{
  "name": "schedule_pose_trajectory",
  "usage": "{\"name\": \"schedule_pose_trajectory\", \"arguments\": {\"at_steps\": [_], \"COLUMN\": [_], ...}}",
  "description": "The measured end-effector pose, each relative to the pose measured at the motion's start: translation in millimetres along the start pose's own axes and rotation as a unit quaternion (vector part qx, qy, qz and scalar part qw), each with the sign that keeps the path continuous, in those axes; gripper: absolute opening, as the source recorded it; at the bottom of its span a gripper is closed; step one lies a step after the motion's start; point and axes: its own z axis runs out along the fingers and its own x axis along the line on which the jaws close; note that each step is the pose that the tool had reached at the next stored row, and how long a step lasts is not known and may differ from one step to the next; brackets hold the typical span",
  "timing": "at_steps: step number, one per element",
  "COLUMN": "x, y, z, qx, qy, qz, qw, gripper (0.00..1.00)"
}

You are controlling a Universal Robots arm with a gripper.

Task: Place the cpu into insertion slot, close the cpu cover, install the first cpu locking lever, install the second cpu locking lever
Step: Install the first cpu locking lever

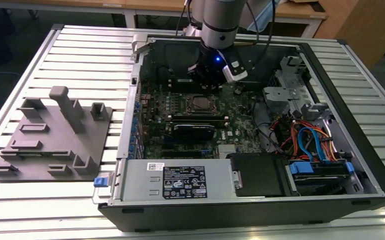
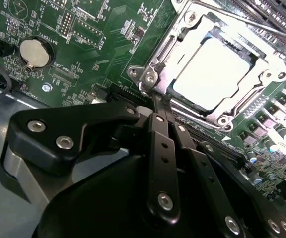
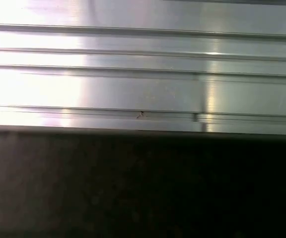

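Observation:
The cpu (image 2: 210,74) lies in the insertion slot (image 2: 150,74), its bright silver top showing through the window of the cpu cover (image 2: 182,29), which lies flat over it. A thin metal lever rod (image 2: 262,25) runs along one side of the socket. My gripper (image 2: 158,101) has its black fingers (image 2: 160,144) pressed together, tips at the socket's corner, with nothing seen between them. In the exterior view the gripper (image 1: 208,82) hangs inside the open computer case, just behind the insertion slot (image 1: 199,103).
The case (image 1: 352,125) lies open on a slatted aluminium table (image 1: 79,55). A grey fixture block (image 1: 52,135) stands at the exterior view's left. Blue and orange cables (image 1: 306,140), a drive bay and the power supply (image 1: 179,182) crowd the right and front. A coin battery (image 2: 34,52) sits on the board.

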Motion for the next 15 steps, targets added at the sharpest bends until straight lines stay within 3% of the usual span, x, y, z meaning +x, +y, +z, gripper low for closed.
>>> {"name": "schedule_pose_trajectory", "arguments": {"at_steps": [3, 6, 12, 15], "x": [-0.1, -0.1, 0.0, 0.0], "y": [0.3, 0.5, -6.8, -7.3], "z": [-1.7, -9.0, -9.5, -9.4], "qx": [-0.0018, -0.0017, -0.0016, -0.0017], "qy": [-0.0003, -0.0001, -0.0001, -0.0001], "qz": [0.0, 0.0, 0.0, 0.0], "qw": [1.0, 1.0, 1.0, 1.0], "gripper": [0.1, 0.1, 0.1, 0.1]}}
